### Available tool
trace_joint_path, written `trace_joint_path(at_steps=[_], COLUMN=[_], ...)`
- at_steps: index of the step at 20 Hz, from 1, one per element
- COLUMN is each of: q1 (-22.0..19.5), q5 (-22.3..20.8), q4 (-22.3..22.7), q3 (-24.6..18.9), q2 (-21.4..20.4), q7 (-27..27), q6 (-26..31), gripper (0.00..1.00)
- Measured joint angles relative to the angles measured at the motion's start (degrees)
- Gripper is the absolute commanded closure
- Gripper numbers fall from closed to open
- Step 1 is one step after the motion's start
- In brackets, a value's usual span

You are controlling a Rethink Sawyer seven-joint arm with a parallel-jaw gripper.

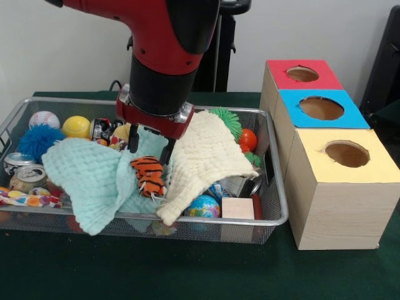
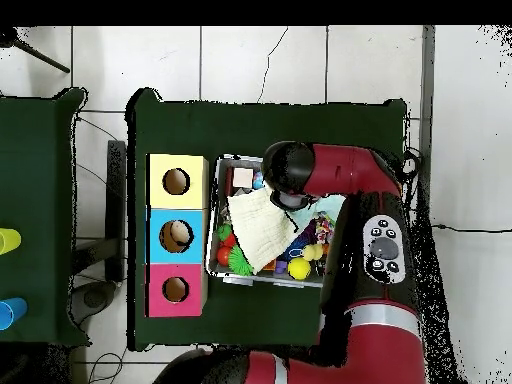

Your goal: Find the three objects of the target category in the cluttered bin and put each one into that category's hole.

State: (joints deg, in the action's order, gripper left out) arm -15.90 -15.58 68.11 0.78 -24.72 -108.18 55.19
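— Well, start at the jaws: how do they stand?

— Parted and empty. The gripper (image 1: 150,147) hangs just above the striped tiger toy (image 1: 149,174), one finger on each side of its upper end, not yet touching it as far as I can tell.

— Is the tiger the target?

— I can't say which category is wanted. My guess is that a grasp on the tiger is the step in hand. It lies in a fold between the pale green cloth (image 1: 90,178) and the cream cloth (image 1: 203,159), both draped across the wire bin (image 1: 273,212).

— How to do it well?

— Come straight down, keep the toy centred between the fingers, and close across its narrow body. The risk is cloth: either edge could be caught in the pinch and dragged up along with it. Lifting slowly would show that early.

— And around it?

— Balls at the far side: a baseball (image 1: 44,118), a yellow ball (image 1: 76,126), a blue fuzzy ball (image 1: 35,139), an orange ball (image 1: 248,139). A globe ball (image 1: 203,206) and a wooden block (image 1: 237,208) lie at the near edge, cans (image 1: 27,177) on the other end.

— The holes?

— Beside the bin on the green bench (image 1: 187,275) stand three boxes: red hole (image 1: 302,74), blue hole (image 1: 321,107), yellow hole (image 1: 347,153). In the overhead view something already lies in the blue one.
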Motion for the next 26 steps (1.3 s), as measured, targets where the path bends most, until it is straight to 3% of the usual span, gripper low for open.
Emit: trace_joint_path(at_steps=[14,24,25,26], q1=[-0.1,-0.1,-0.1,-0.1], q5=[0.0,0.0,0.0,0.0], q4=[0.0,-0.2,-0.4,-0.4], q3=[0.0,0.0,0.1,0.1], q2=[3.5,6.0,6.0,6.0], q7=[0.0,0.0,0.0,0.0], q6=[-1.7,-12.9,-14.8,-15.0], gripper=[0.00,0.00,1.00,1.00])
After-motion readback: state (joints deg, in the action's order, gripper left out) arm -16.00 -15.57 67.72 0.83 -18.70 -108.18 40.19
